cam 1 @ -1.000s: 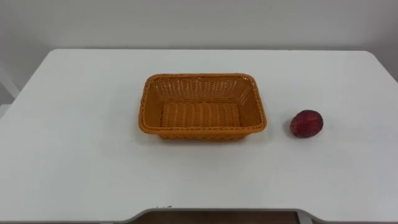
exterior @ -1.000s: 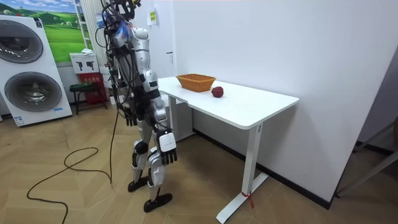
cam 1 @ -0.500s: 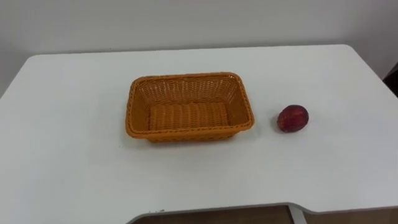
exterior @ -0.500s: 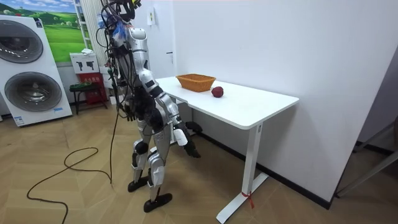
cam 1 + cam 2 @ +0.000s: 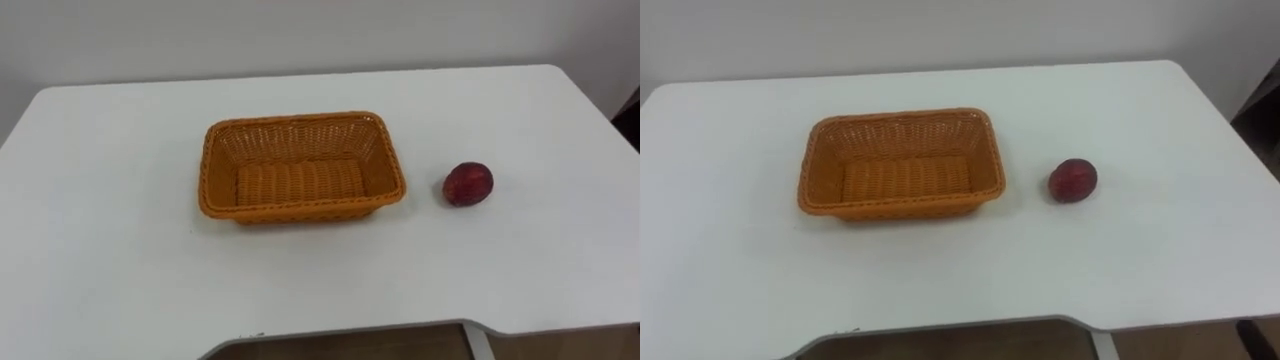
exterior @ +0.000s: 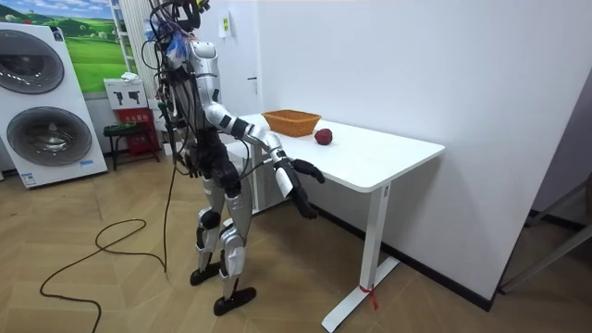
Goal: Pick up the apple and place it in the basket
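Left eye view: shows a basket [image 5: 300,208] at centre on a white table [image 5: 100,250], and the apple [image 5: 468,184] right of centre, lying on the tabletop clear of the basket.

Room view: shows the robot standing at the table's left end, facing it, with one hand [image 6: 311,171] held out by the table's near edge. Cannot tell left from right there, nor open from closed. Places the apple just right of the basket.

Right eye view: shows the basket left of centre and the apple to its right, not touching.
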Available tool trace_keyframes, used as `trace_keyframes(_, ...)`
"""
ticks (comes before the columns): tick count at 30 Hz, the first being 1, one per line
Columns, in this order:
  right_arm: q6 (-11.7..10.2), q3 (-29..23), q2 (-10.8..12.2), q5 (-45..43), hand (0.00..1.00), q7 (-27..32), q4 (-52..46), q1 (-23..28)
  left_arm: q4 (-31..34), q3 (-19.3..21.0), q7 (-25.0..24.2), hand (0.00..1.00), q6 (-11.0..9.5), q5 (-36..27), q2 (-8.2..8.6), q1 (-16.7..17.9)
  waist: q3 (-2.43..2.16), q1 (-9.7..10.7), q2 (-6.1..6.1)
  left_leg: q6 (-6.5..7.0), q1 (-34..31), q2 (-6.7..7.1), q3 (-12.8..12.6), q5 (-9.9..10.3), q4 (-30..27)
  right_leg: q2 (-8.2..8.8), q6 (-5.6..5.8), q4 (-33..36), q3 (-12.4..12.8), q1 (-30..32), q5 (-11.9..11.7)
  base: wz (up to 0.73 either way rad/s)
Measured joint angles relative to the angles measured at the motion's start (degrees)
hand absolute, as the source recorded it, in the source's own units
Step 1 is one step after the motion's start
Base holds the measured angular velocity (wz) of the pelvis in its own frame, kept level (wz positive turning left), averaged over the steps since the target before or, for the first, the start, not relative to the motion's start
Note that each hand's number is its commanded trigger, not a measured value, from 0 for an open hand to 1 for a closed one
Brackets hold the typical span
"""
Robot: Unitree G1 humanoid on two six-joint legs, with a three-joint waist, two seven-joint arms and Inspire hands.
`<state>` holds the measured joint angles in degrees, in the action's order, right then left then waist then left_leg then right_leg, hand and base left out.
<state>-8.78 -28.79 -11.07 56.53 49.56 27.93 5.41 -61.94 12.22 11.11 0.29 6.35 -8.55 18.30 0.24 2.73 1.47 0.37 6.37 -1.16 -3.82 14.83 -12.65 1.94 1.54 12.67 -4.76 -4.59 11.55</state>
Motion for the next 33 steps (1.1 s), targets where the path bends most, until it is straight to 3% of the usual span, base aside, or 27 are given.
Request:
trace_keyframes(4, -2.1, 0.0, -1.5, -7.4, 0.00, 6.3, -5.9, -0.1, 0.0, -0.1, 0.0, 0.00, 0.0, 0.1, -0.01, 0.3, 0.00, 0.0, -0.04, 0.01, 0.0, 0.02, 0.3, 0.0, 0.0, -0.01, 0.01, -0.1, -0.2, -0.2, 0.0, 0.04)
trace_keyframes(9, -4.2, 0.0, -2.4, -25.8, 0.00, 14.3, -14.8, -2.6, 0.0, -0.8, 0.0, 0.00, -0.2, 0.7, 0.08, -0.1, -0.12, -0.2, -0.18, 0.02, -1.2, 0.04, 0.6, 0.0, -0.2, -0.03, -0.02, 0.0, -0.4, 1.2, 0.0, 0.02)
trace_keyframes(14, -4.5, 5.3, -3.0, -40.9, 0.00, 15.0, -21.5, -2.8, -1.1, -4.0, 0.0, 0.00, -0.4, 0.7, -0.40, -2.1, -0.28, -1.9, 0.24, 0.01, -0.7, 0.01, 0.5, -0.2, 0.5, -0.12, -0.03, 0.3, -0.1, 1.5, 0.0, -0.04)
trace_keyframes(17, -4.4, 8.6, -3.1, -44.9, 0.00, 11.4, -22.4, -2.7, -1.2, -5.8, 0.0, 0.00, -0.6, 0.7, -0.49, -2.6, -0.39, -3.1, 0.60, 0.01, -0.7, -0.02, 0.4, -0.2, 0.7, -0.16, -0.05, 0.0, -0.1, 1.3, 0.0, 0.00)
trace_keyframes(20, -4.4, 12.0, -3.1, -45.4, 0.00, 6.7, -22.4, -2.5, -1.7, -7.0, -0.1, 0.00, -0.7, 0.6, -0.73, -2.7, 0.17, -3.3, 1.20, 0.01, -0.6, -0.02, 0.4, -0.2, 0.8, -0.14, -0.05, -0.1, -0.1, 0.9, -0.1, 0.00)
trace_keyframes(22, -4.3, 14.0, -3.2, -45.2, 0.00, 3.1, -22.2, -2.5, -2.7, -7.9, -0.6, 0.00, -0.6, 0.5, -1.16, -2.9, 0.30, -3.4, 1.19, 0.01, -0.6, -0.02, 0.4, -0.2, 0.8, -0.13, -0.04, -0.2, -0.2, 0.8, -0.1, 0.02)
trace_keyframes(26, -4.2, 16.6, -3.4, -45.1, 0.00, -6.0, -19.9, -4.4, -2.6, -9.0, -1.9, 0.00, -0.7, 0.6, -1.29, -2.9, 0.63, -3.2, 0.42, 0.01, -0.6, -0.02, 0.7, -0.2, 0.8, -0.07, -0.04, -0.2, -0.5, 0.6, -0.1, 0.04)
trace_keyframes(29, -3.5, 17.8, -4.3, -44.0, 0.00, -11.6, -19.2, -5.2, -2.4, -9.0, -2.7, 0.00, -0.6, 0.8, -1.33, -2.9, 0.56, -3.3, -0.12, -0.02, -0.7, -0.09, 0.8, -0.2, 0.8, -0.06, -0.05, -0.3, -0.8, 0.6, -0.1, 0.03)
trace_keyframes(33, -2.4, 21.0, -6.8, -43.2, 0.00, -17.9, -19.2, -5.4, -0.8, -9.0, -3.3, 0.00, -0.6, 2.1, -1.64, -3.0, 0.50, -3.4, 0.27, -0.06, -0.8, -0.18, 0.9, -0.2, 0.8, -0.03, -0.05, -0.4, -1.4, 0.7, -0.1, 0.02)
